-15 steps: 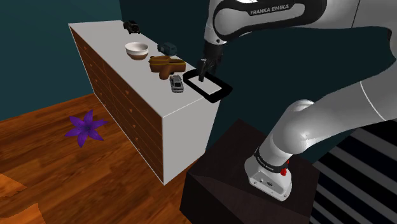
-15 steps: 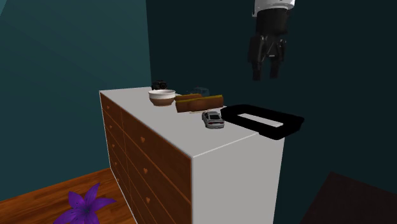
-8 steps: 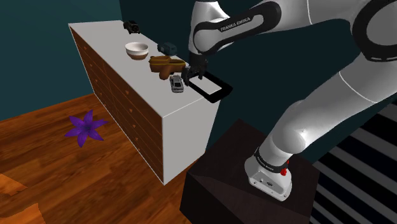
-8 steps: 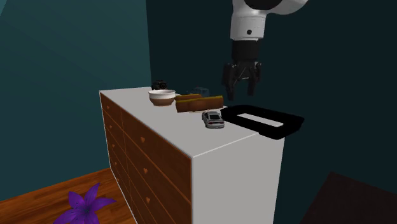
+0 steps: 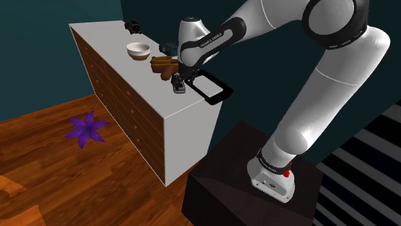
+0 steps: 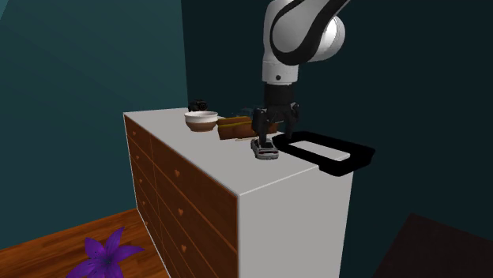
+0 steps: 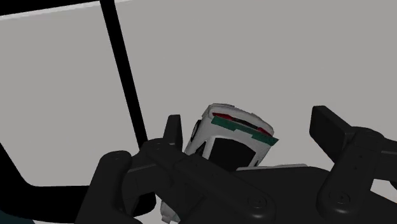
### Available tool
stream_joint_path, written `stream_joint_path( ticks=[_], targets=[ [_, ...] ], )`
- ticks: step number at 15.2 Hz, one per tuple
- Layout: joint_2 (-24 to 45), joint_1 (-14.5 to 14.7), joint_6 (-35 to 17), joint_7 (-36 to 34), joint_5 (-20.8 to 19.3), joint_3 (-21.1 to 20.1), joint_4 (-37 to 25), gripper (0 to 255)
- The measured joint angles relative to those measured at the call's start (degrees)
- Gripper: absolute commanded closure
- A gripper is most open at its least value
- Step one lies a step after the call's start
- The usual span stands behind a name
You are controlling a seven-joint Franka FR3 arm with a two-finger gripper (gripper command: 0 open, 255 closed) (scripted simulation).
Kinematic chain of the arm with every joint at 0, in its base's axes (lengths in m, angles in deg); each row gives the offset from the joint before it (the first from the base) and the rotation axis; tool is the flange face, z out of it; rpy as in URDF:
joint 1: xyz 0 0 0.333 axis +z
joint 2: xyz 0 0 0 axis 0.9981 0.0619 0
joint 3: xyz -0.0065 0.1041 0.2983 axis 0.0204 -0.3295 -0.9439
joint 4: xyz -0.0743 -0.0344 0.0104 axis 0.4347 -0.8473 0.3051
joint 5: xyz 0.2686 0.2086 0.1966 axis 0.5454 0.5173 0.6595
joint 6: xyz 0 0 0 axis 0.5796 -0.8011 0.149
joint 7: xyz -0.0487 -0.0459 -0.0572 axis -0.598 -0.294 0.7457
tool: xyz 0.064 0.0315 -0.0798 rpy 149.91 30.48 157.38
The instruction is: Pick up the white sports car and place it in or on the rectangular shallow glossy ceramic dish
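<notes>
A small white sports car [image 5: 178, 86] [image 6: 265, 149] stands on the white dresser top [image 5: 115, 48], just beside a rectangular shallow dish [image 5: 210, 88] [image 6: 325, 151] with a black rim and a white floor. My gripper [image 5: 182, 79] [image 6: 273, 133] hangs low right over the car, open. In the wrist view the car [image 7: 233, 130] lies between the fingers of the gripper [image 7: 251, 130]. One finger [image 7: 172, 130] is close at its side and the other finger [image 7: 331, 127] stands well apart. The dish's black rim [image 7: 123, 70] runs beside the car.
Behind the car lie a brown wooden piece [image 5: 168, 64], a white bowl [image 5: 138, 50], a teal object [image 5: 170, 46] and a small dark object [image 5: 133, 26]. The dresser's edge [image 5: 193, 109] drops close by the car. A purple flower [image 5: 86, 127] lies on the wooden floor.
The gripper has moved from above the dish across to the car and come down close over it. Its fingers stay apart. The car has not moved; the dish has shifted slightly.
</notes>
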Motion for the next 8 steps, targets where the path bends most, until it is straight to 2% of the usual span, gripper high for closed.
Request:
stream_joint_path(
  ticks=[1, 8],
  targets=[
    [2.4, -0.08, -0.76, -0.95, -0.72, 0.18, -1.88, 0],
    [7.73, -0.01, -5.19, -3.03, -2.42, 0.65, -3.0, 0]
  ],
)
